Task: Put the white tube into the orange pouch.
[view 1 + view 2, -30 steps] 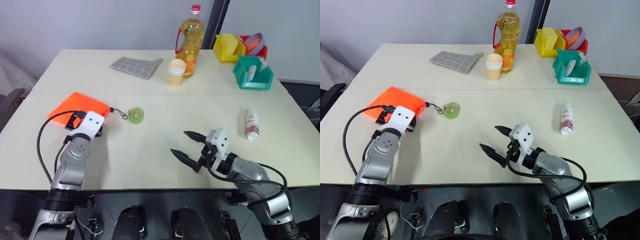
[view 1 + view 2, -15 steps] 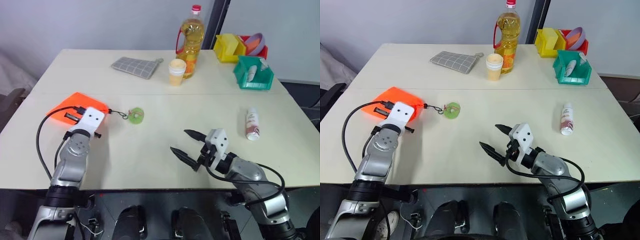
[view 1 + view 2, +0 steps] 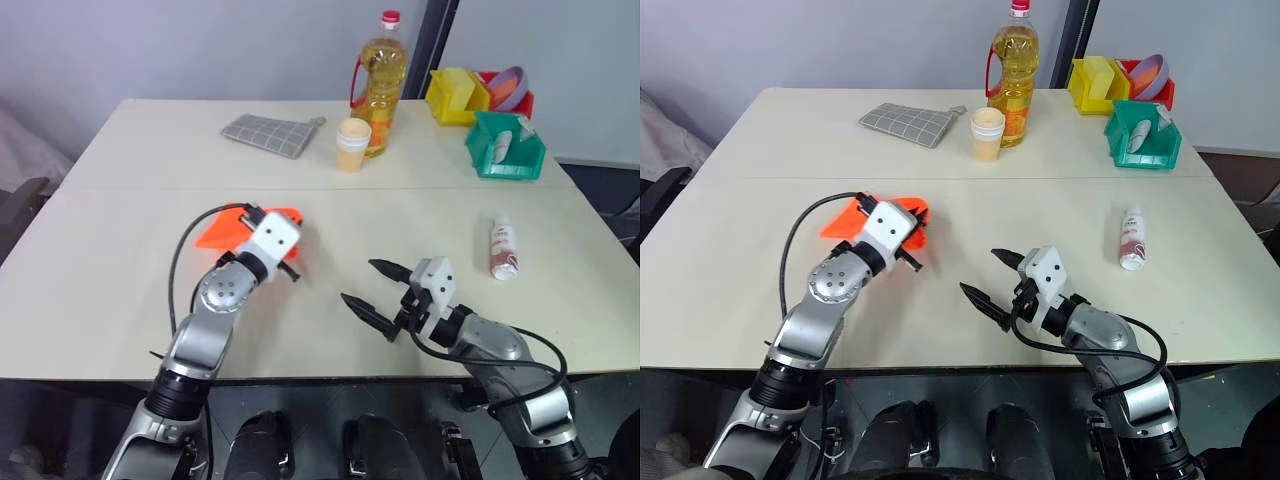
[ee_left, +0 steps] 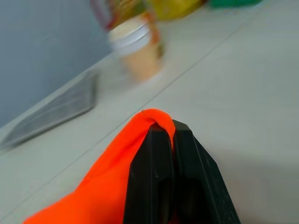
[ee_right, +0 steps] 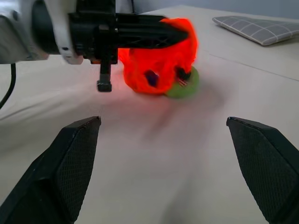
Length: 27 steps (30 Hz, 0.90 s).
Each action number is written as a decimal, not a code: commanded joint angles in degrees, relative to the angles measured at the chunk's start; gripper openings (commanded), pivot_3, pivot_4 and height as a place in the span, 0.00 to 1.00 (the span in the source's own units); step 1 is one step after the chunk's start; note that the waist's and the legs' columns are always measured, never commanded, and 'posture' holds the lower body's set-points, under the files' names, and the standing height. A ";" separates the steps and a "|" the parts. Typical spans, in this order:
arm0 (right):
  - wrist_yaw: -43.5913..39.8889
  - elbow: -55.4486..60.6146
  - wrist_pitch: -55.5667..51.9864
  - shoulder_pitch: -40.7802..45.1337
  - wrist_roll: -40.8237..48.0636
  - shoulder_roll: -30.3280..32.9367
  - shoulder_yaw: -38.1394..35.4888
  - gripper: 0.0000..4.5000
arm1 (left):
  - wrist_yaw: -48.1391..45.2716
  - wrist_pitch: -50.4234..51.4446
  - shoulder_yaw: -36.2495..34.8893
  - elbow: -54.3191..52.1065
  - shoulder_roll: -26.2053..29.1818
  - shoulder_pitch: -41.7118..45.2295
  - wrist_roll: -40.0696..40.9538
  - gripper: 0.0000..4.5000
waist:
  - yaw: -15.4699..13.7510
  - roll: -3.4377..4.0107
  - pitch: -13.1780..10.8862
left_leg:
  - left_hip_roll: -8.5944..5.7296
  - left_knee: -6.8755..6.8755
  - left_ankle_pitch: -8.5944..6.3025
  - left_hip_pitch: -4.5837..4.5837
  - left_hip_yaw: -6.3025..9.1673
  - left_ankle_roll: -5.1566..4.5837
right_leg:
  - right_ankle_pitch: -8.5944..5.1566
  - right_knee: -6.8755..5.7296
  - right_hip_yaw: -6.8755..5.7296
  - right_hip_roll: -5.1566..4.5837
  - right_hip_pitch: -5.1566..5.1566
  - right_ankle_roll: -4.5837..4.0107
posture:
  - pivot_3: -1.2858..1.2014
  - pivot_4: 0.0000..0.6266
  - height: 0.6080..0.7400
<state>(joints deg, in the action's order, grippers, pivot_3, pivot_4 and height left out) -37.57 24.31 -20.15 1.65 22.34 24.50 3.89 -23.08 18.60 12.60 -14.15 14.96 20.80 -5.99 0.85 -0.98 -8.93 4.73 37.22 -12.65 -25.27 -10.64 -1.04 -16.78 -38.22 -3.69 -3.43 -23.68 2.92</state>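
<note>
The orange pouch (image 3: 222,230) hangs near the table's middle, pinched at one edge by my left gripper (image 3: 293,228), which is shut on the fabric. In the left wrist view the two black fingers (image 4: 156,154) press together on an orange fold (image 4: 107,186). From the right wrist view the pouch (image 5: 159,65) sags to the table with its green disc (image 5: 187,86) beside it. My right gripper (image 3: 372,288) stands open just right of the pouch, with nothing in it. The white tube (image 3: 503,247) lies on the table further right, apart from both grippers.
At the back stand an oil bottle (image 3: 381,80), a paper cup (image 3: 352,143) and a grey checked cloth (image 3: 268,133). A green bin (image 3: 505,145), a yellow bin (image 3: 455,95) and a red bin (image 3: 510,88) sit at the back right corner.
My left gripper shut on the orange pouch and swung right, carrying it from the table's left side to the middle. The right gripper and the tube stayed put.
</note>
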 commanded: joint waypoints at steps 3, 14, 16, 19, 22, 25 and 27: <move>-0.35 -0.48 1.52 0.78 0.41 2.12 -4.12 1.00 | -5.84 4.91 -1.86 -10.57 1.49 -3.97 7.20 0.00 | 0.01 0.00 0.00 | 0.01 0.00 -0.01 0.01 0.01 -0.02 | 0.00 0.00 0.00 0.00 0.01 0.00 | 0.52 0.24 1.00; 5.04 -10.05 2.14 2.81 -0.87 6.98 -18.68 1.00 | -13.66 7.71 -18.50 -14.86 14.09 -16.20 19.55 0.00 | -0.29 0.01 0.00 | 0.00 0.00 -0.09 0.06 0.05 -0.13 | -0.02 0.02 -0.01 -0.06 0.06 -0.04 | 0.52 0.24 1.00; 8.77 -14.46 3.43 3.81 -4.59 7.77 -20.08 1.00 | -13.34 7.64 -18.19 -14.79 13.77 -15.95 20.26 0.00 | -0.25 0.01 0.00 | -0.02 0.02 -0.10 0.06 0.05 -0.11 | -0.13 0.04 -0.01 -0.10 0.08 -0.25 | 0.52 0.24 1.00; 13.15 -18.59 3.62 4.90 -7.92 8.08 -21.31 1.00 | -12.86 7.79 -16.55 -14.84 12.98 -15.26 20.58 0.00 | -0.10 0.01 0.00 | -0.05 0.03 -0.10 0.06 0.03 -0.13 | -0.13 0.06 0.00 -0.14 0.11 -0.25 | 0.52 0.24 1.00; 17.84 -20.67 2.66 5.63 -10.06 7.21 -22.45 1.00 | -12.32 7.42 -14.05 -14.37 11.72 -14.29 20.25 0.00 | 0.02 0.05 0.02 | -0.05 0.00 -0.06 0.07 0.02 -0.15 | -0.11 0.05 0.01 -0.12 0.11 -0.22 | 0.52 0.24 1.00; 21.07 -21.29 0.96 5.81 -10.85 6.29 -22.92 1.00 | -11.69 7.45 -12.75 -13.62 10.43 -13.32 20.38 0.00 | 0.15 0.05 0.02 | -0.04 -0.04 0.03 0.08 0.02 -0.01 | -0.01 0.04 0.01 -0.09 0.10 -0.03 | 0.52 0.24 1.00; 23.48 -22.28 -0.15 6.11 -11.32 5.48 -23.36 1.00 | -11.51 7.19 -11.62 -13.10 9.74 -12.74 20.15 0.00 | 0.21 0.05 0.02 | -0.02 -0.05 0.04 0.10 0.02 0.02 | -0.01 0.04 0.01 -0.05 0.10 -0.02 | 0.52 0.24 1.00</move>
<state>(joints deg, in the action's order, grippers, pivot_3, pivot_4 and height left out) -16.18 1.86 -19.85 6.81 11.48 30.31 -17.70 -34.82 27.02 0.43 -26.93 25.06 7.40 13.88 1.07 -0.93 -8.90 4.71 37.16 -12.59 -25.16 -10.62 -1.00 -16.78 -38.18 -3.68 -3.48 -23.57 2.91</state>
